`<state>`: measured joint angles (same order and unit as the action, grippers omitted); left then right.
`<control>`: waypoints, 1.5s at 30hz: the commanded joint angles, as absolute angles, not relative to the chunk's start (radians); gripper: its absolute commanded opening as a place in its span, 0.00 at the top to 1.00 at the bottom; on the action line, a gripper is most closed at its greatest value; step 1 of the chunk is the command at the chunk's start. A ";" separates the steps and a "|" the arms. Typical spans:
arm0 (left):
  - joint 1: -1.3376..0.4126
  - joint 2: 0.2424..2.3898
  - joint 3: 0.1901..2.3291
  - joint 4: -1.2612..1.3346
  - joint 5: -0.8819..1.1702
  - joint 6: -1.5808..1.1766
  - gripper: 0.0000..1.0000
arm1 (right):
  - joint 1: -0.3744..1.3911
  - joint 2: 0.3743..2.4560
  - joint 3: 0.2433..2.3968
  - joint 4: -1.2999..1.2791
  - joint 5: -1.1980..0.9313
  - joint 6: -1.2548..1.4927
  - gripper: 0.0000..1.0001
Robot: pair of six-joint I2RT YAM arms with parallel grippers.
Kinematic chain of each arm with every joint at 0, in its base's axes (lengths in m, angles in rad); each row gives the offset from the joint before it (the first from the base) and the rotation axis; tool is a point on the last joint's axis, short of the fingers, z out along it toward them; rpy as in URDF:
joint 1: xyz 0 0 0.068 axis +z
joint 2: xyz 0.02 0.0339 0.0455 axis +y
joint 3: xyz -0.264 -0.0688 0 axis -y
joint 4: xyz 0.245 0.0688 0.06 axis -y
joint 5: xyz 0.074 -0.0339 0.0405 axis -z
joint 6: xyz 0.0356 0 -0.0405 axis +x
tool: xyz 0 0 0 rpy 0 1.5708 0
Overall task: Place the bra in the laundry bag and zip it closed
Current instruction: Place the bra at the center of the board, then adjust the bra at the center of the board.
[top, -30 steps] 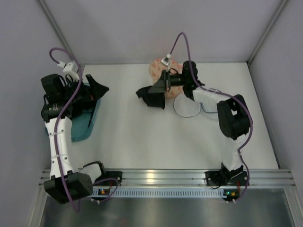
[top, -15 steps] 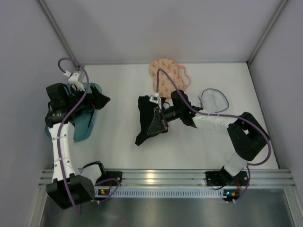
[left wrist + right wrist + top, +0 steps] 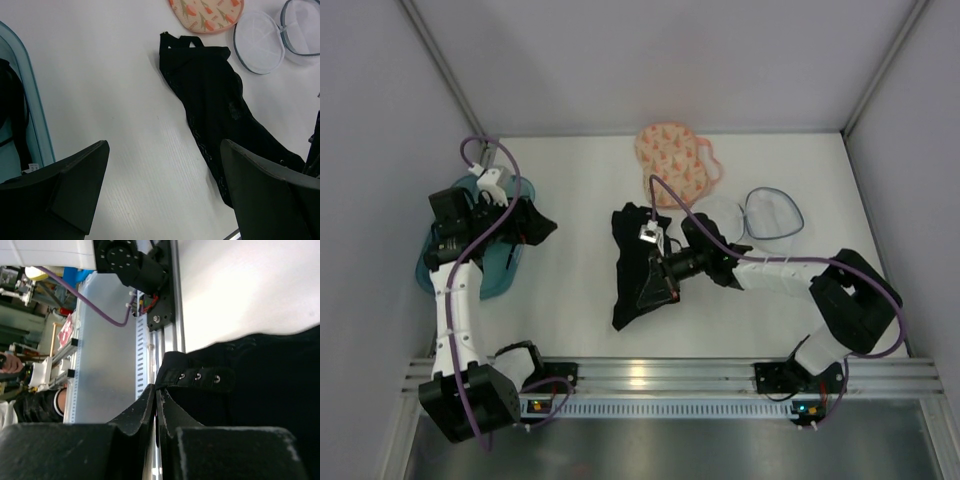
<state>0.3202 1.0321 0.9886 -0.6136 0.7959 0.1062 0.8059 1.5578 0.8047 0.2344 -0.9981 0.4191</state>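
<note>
My right gripper (image 3: 656, 283) was pinched almost shut on the bra (image 3: 628, 225), which trailed over the table. The laundry bag (image 3: 672, 160) lay well beyond it.

From the left wrist, my left gripper (image 3: 164, 146) stood wide and empty, with the bra stretched ahead of it.

From the right wrist, my fingers (image 3: 132, 415) clamped the bra's hooked end. I judged it best carried bunched, straps clear of the zip.
</note>
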 commanded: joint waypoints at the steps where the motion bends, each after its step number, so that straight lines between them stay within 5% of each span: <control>1: 0.327 1.026 0.985 -0.603 0.821 0.158 0.01 | 0.769 1.558 0.743 0.314 -0.945 0.474 0.94; 15: 0.295 1.060 0.948 -0.603 0.790 0.256 0.03 | 0.644 1.686 0.745 0.088 -0.864 0.407 0.80; 22: 0.186 1.129 0.974 -0.580 0.736 0.275 0.07 | 0.644 1.732 0.877 -0.158 -0.818 0.276 0.56; 31: -0.058 1.405 1.077 -0.247 0.569 -0.014 0.23 | 0.638 1.597 0.954 -0.307 -0.761 0.144 0.44; 36: -0.166 1.655 1.210 -0.129 0.456 -0.074 0.40 | 0.601 1.565 0.995 -0.336 -0.745 0.118 0.44; 45: -0.245 2.049 1.520 -0.127 0.373 -0.028 0.42 | 0.425 1.523 1.055 -0.409 -0.781 0.068 0.13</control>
<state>-0.2192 1.9942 1.4361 -0.1761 0.4183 -0.0517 0.4805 1.5875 1.0016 -0.3714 -0.7635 0.1165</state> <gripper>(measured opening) 0.581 0.809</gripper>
